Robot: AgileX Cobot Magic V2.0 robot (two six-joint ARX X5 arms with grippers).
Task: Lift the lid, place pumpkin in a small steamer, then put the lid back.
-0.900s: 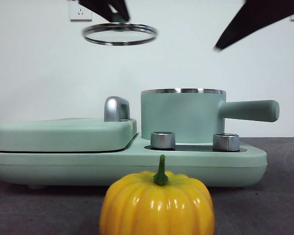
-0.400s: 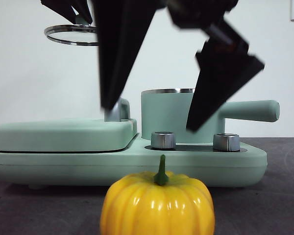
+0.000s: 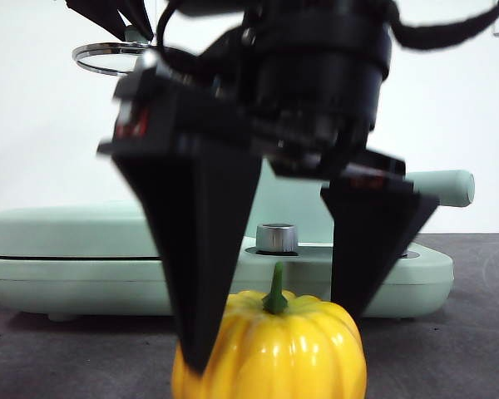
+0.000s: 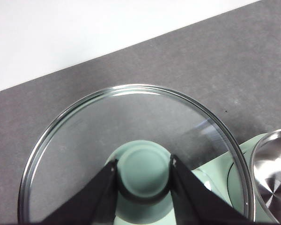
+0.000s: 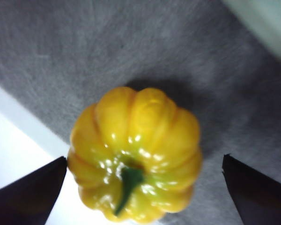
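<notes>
While the left gripper (image 4: 143, 180) holds the lid (image 4: 131, 154) aloft, its fingers (image 4: 96, 197) are clamped on the mint-green knob (image 4: 143, 171); in the front view the lid (image 3: 108, 56) sits at the upper left of the frame, well above the appliance.

Right gripper (image 3: 274, 307): large and dark, filling the centre of the front view, fingers (image 3: 200, 249) spread wide apart, one on each side of the pumpkin (image 3: 270, 349). Whether either finger touches the pumpkin cannot be told. In the right wrist view the right-hand finger tip stands clear of the fruit, the left-hand one is right at its edge.

Pumpkin (image 5: 133, 152): glossy yellow, ribbed, green stem (image 3: 274, 291) upright, resting on the dark grey worktop (image 3: 466, 349) at the bottom centre of the front view, in front of the appliance.

Small steamer: mostly hidden behind the right gripper; its straight side handle (image 3: 441, 187) shows at centre right, and its shiny steel interior (image 4: 274, 173) at the lower right of the left wrist view, uncovered.

Mint-green base (image 3: 75, 270): wide, flat, with a silver knob (image 3: 276, 238) at its front and a flat griddle cover (image 3: 66, 229) on its left part.
</notes>
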